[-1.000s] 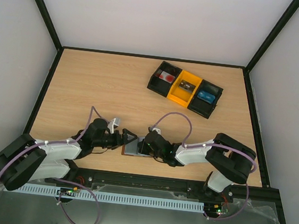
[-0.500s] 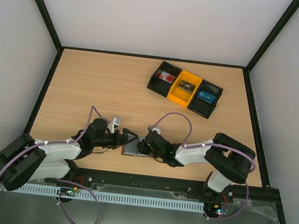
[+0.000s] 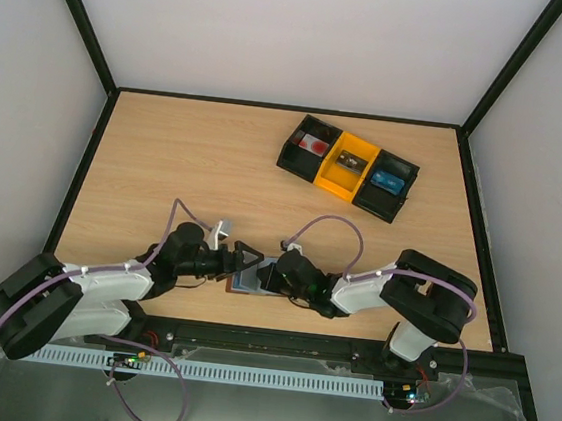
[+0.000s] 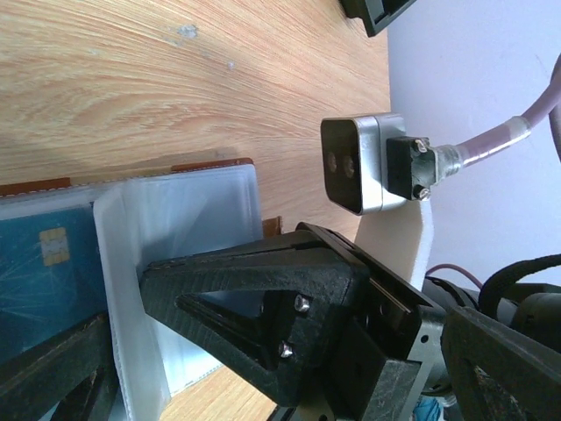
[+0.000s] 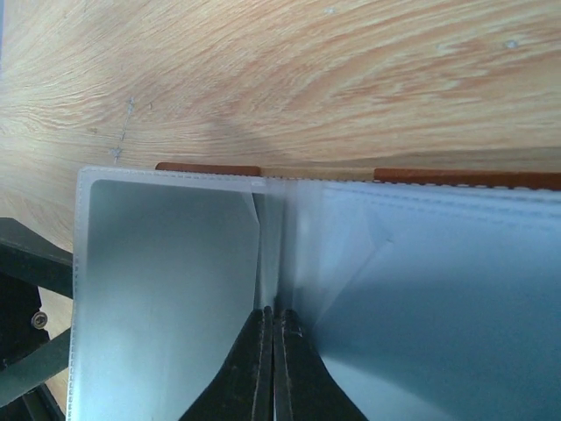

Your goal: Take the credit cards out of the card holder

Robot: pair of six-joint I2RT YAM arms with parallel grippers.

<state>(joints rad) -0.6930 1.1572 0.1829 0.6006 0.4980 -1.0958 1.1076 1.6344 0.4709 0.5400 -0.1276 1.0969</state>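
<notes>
Jaws first: right ones are clenching tight on a clear sleeve pg of the card holder [image 5: 166,281], w/ the right gripper [image 5: 270,312] tips meeting at the fold btwn two pages. Left ones are standing apart, released. One sleeve pg is running btwn the fingers [image 4: 254,298] of my left gripper [image 4: 118,316].

Card holder is lying open and flat on the table [image 4: 131,79], near my bases, btwn both grippers. Its brown edge is peeking out past the clear sleeves. One credit card [image 4: 44,272], blue w/ a gold chip, is sitting inside a sleeve just beside my lower left finger. Can't tell if more are in there.

Just past the holder, the right wrist cam [image 4: 355,167] is showing in the left wrist view. Farther back, well apart, a black-and-yellow tray [image 3: 335,189] is sitting w/ small items in its 3 bins.
</notes>
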